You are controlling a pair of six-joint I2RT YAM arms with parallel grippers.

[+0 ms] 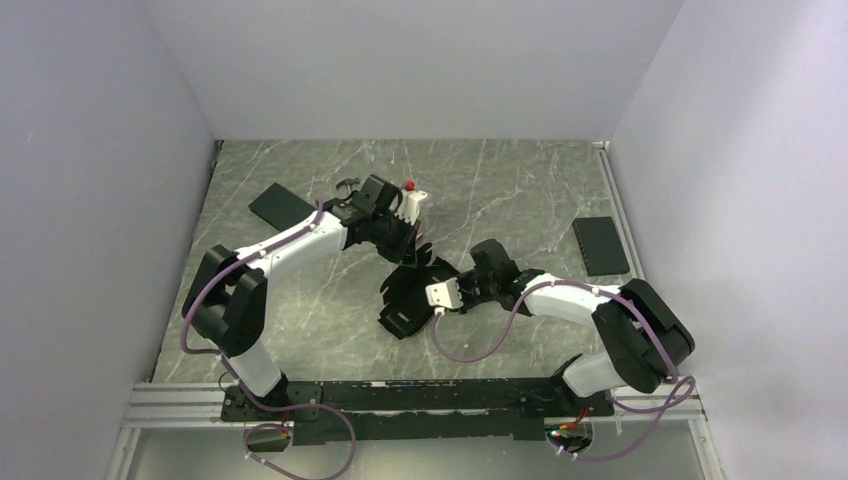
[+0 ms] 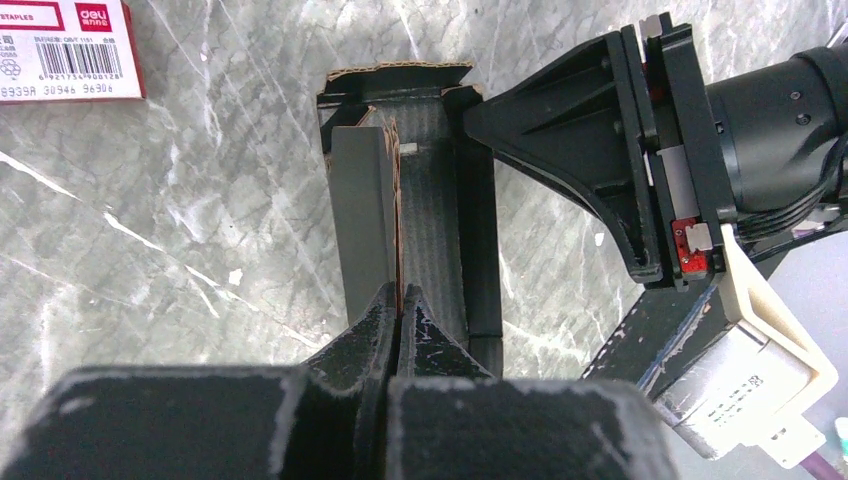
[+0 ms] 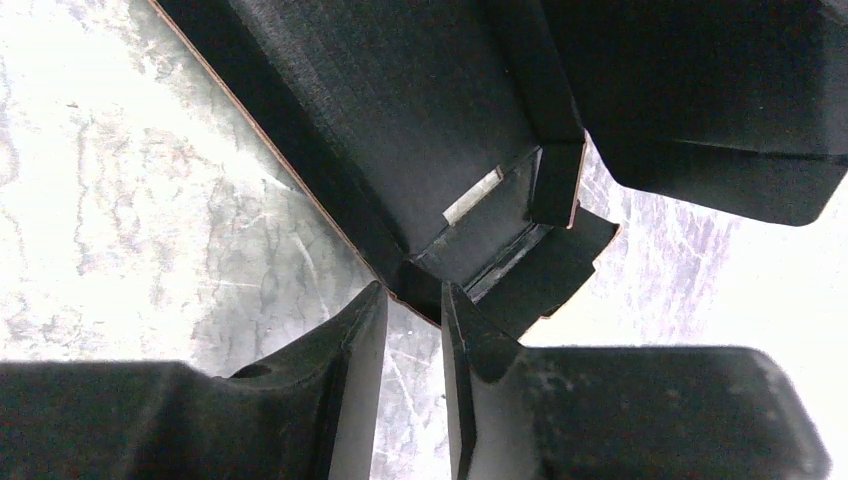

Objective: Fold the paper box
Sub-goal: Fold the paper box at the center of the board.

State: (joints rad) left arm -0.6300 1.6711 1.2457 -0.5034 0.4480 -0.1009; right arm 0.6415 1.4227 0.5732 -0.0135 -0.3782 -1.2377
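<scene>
Now left gripper point(image 2: 398, 300): pinching the paper box point(image 2: 440, 230) edge
right gripper point(image 3: 415, 292): a bit open, tips at box corner

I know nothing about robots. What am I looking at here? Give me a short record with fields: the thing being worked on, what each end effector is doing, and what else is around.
Worked on: paper box, black cardboard, partly folded, on the marble table
Left end effector: shut, pinching a raised panel edge of the box
Right end effector: fingers apart, at a corner of the box
Also there: left black slab; right black slab; staples box
</scene>
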